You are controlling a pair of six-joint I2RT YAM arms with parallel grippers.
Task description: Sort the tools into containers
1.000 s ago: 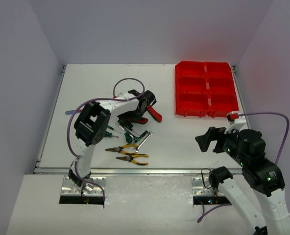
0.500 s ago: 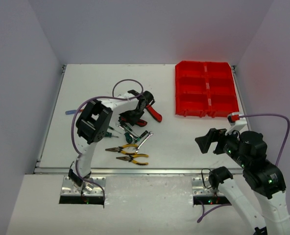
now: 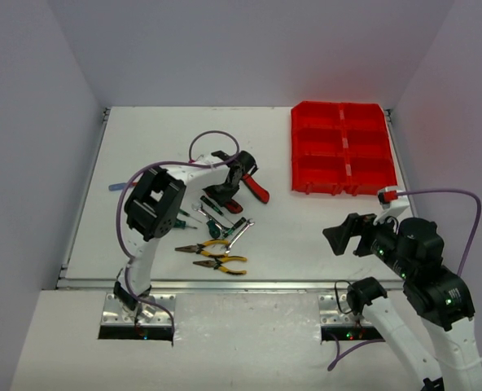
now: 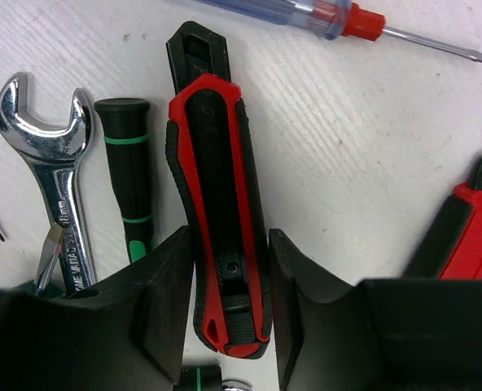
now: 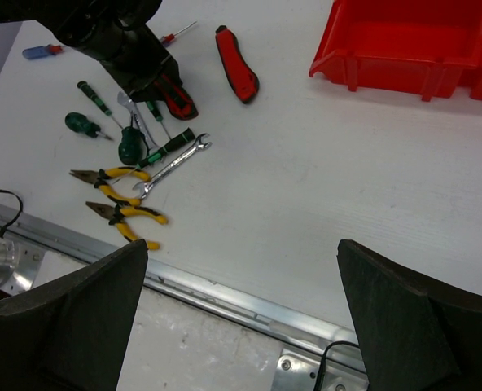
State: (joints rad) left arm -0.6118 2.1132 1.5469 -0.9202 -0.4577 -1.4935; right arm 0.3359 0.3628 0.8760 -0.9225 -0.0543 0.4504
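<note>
Snugly, left tool (image 4: 229, 244) clamped on utility knife (image 4: 212, 163), right tool (image 5: 241, 318) wide open, empty, above near table (image 5: 322, 187) edge.

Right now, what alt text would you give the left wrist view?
The left gripper grips a red-and-black utility knife lying on the white table. Left of it lie a silver open-end wrench and a black green-banded screwdriver; a blue-handled screwdriver lies above, another red-and-black knife at right.

White table (image 3: 306, 236) w/ metal rail (image 3: 225, 283) at near edge, grey walls (image 3: 29, 122) round it.
</note>
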